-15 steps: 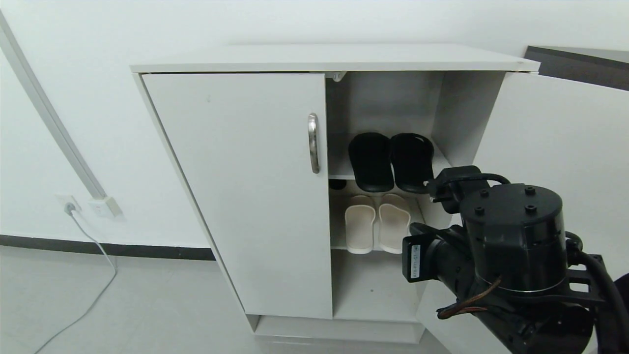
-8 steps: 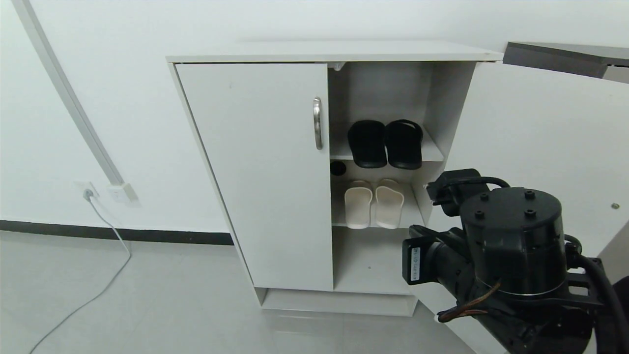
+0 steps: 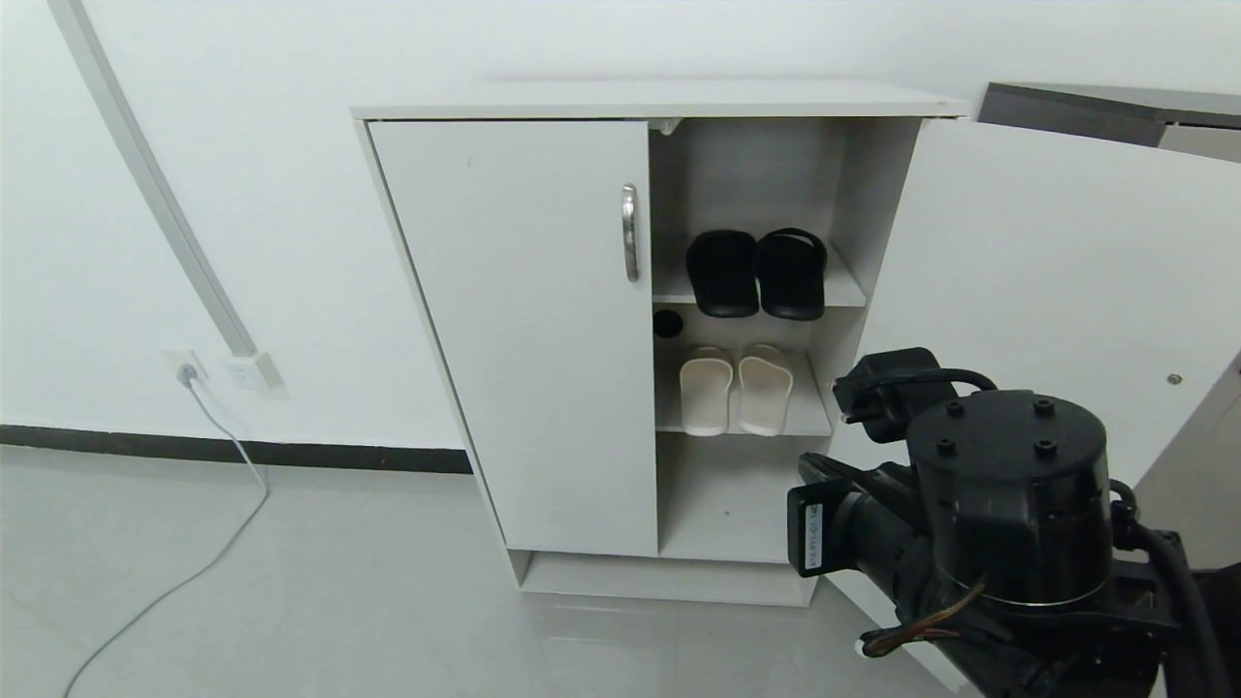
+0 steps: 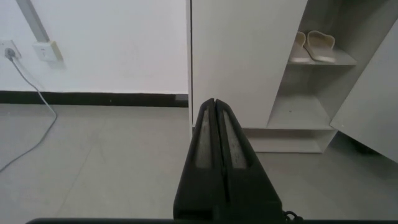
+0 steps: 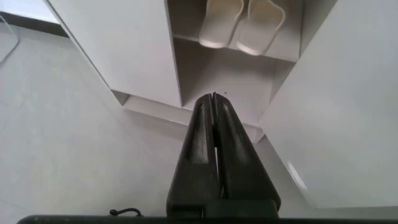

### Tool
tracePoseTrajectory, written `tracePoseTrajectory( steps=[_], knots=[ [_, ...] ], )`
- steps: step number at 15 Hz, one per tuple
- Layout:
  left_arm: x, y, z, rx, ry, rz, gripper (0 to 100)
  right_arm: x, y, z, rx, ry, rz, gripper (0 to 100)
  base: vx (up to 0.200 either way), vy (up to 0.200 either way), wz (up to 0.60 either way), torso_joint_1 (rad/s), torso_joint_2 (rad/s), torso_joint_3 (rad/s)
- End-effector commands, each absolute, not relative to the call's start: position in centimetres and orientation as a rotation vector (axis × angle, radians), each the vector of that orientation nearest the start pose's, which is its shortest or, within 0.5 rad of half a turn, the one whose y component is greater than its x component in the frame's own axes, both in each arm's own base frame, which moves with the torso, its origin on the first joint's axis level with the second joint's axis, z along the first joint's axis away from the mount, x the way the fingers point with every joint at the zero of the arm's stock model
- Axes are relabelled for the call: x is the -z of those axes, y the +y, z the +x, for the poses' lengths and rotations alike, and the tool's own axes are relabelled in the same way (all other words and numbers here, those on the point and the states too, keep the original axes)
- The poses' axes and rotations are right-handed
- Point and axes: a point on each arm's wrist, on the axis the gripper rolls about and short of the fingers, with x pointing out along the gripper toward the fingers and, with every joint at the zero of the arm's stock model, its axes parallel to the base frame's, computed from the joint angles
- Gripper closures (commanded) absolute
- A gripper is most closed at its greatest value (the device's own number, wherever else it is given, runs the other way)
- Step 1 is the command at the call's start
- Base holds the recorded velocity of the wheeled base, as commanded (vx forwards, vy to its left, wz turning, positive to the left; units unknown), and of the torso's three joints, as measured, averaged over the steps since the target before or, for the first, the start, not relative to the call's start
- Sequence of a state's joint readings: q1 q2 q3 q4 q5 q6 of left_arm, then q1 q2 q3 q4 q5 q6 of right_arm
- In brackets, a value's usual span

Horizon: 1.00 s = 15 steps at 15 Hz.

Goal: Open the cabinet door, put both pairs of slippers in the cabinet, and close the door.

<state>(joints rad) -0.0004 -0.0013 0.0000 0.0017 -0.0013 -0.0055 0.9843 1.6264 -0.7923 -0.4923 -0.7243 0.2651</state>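
**White cabinet, one door open, slippers inside**

A white cabinet (image 3: 524, 330) stands on the floor (image 3: 291, 601), its left door shut and its right door (image 3: 1047, 291) swung wide open. Black slippers (image 3: 756, 273) sit side by side on the upper shelf, white slippers (image 3: 737, 391) on the shelf below. The left claw (image 4: 215, 109) and right claw (image 5: 214, 101) are each pressed together, empty, in front of the cabinet.

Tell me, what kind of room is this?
Probably a plain indoor room, maybe a hallway: a white wooden two-door cabinet holds black rubbery slippers and cream rubbery slippers on shelves, standing on a shiny grey floor.
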Motion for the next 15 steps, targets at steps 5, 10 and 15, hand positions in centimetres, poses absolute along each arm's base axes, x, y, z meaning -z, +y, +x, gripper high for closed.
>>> tracePoseTrajectory(
  steps=[5,10,15],
  knots=[
    [-7.53,0.0,-2.28,0.002,0.002,-0.006,100,-18.57,22.74,16.88,-0.225,0.263,-0.003,100,0.0,0.0,0.0,0.0,0.0,0.0],
    [-7.53,0.0,-2.28,0.002,0.002,-0.006,100,-18.22,22.92,17.0,-0.223,0.271,-0.012,100,0.0,0.0,0.0,0.0,0.0,0.0],
    [-7.53,0.0,-2.28,0.002,0.002,-0.006,100,-18.22,22.92,17.0,-0.223,0.271,-0.012,100,0.0,0.0,0.0,0.0,0.0,0.0]
  ],
)
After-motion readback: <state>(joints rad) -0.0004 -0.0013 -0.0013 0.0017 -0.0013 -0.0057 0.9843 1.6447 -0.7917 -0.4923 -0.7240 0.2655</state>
